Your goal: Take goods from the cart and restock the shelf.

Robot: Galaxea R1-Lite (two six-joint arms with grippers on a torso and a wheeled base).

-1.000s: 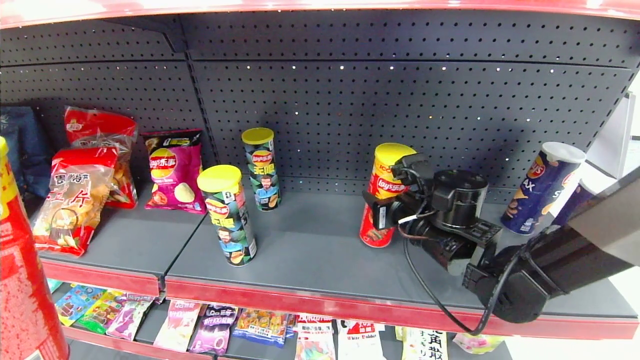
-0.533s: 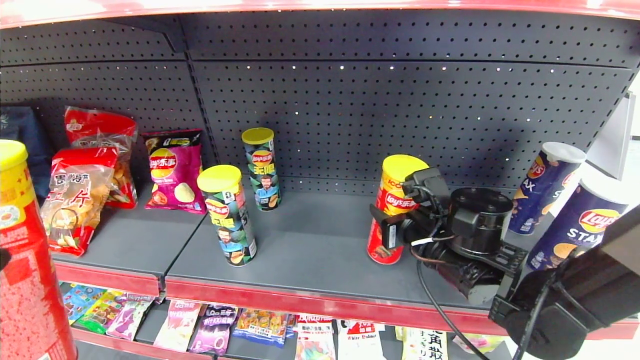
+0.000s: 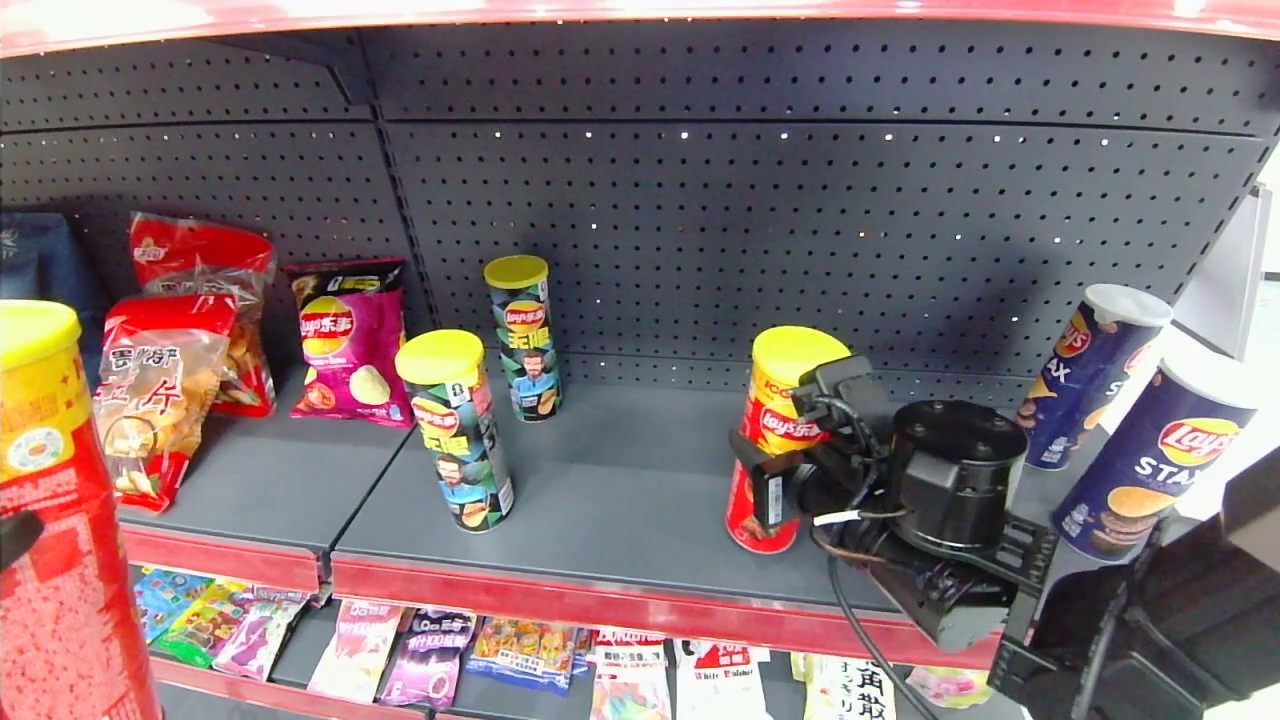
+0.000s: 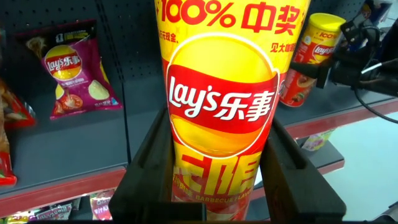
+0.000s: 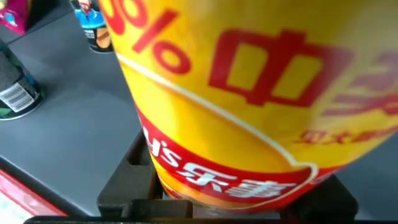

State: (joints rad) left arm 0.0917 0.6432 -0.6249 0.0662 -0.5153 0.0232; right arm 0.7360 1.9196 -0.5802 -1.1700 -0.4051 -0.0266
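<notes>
A red and yellow chips can [image 3: 775, 440] with a yellow lid is upright near the front of the grey shelf [image 3: 620, 480], right of centre. My right gripper [image 3: 765, 490] is shut on its lower half; the right wrist view has the can [image 5: 249, 106] close up in the gripper [image 5: 217, 202]. Whether the can's base touches the shelf I cannot tell. A second can of the same kind [image 3: 50, 520] stands at the far left, in front of the shelf. My left gripper [image 4: 221, 186] is shut on that can [image 4: 221, 106], with a dark finger [image 4: 149, 168] on each side.
Two green cans [image 3: 455, 430] [image 3: 522, 335] stand left of centre. Two blue cans [image 3: 1090, 375] [image 3: 1150, 460] lean at the right end. Snack bags [image 3: 348, 340] [image 3: 155, 400] fill the left section. Bare shelf lies between the green cans and the red can. Packets [image 3: 520, 650] lie on the lower shelf.
My right gripper has drawn its can toward the shelf's front edge. The left can has come further into view from the left.
</notes>
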